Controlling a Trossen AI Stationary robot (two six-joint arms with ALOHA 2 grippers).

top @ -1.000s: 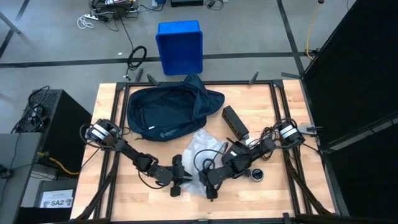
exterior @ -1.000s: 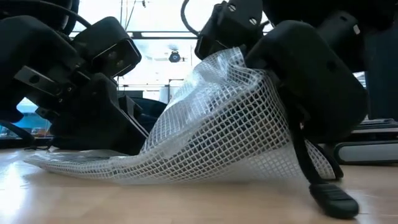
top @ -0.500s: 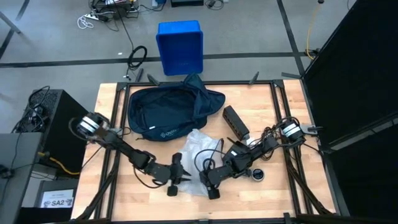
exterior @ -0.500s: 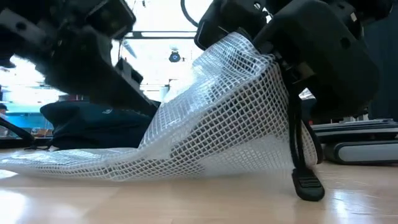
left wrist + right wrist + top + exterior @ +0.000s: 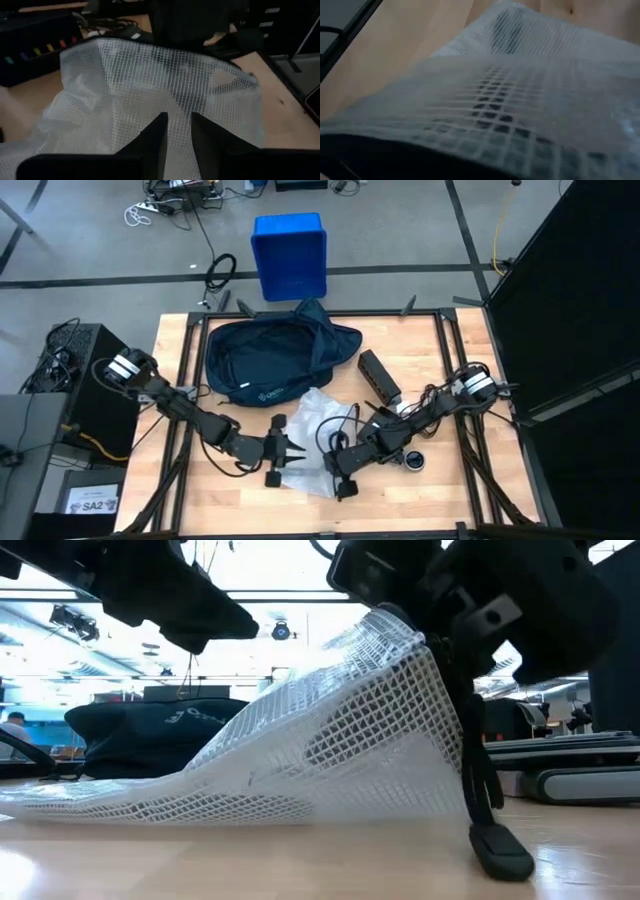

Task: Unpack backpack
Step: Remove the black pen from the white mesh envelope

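From above, I see the backpack (image 5: pixel 272 360) lying at the worktop's (image 5: pixel 450 380) far side. My right gripper (image 5: pixel 343 480) pinches the mesh pouch (image 5: pixel 318 435). At wrist level, my left gripper (image 5: pixel 176 131) hovers, fingers barely parted, holding nothing.

Quick count: one navy backpack (image 5: pixel 272 360), one clear mesh pouch (image 5: pixel 312 442), one long black box (image 5: pixel 379 376) and one small round black thing (image 5: pixel 412 461) on the table. Two grippers, left (image 5: pixel 287 459) and right (image 5: pixel 338 470), and one blue bin (image 5: pixel 289 256) on the floor.
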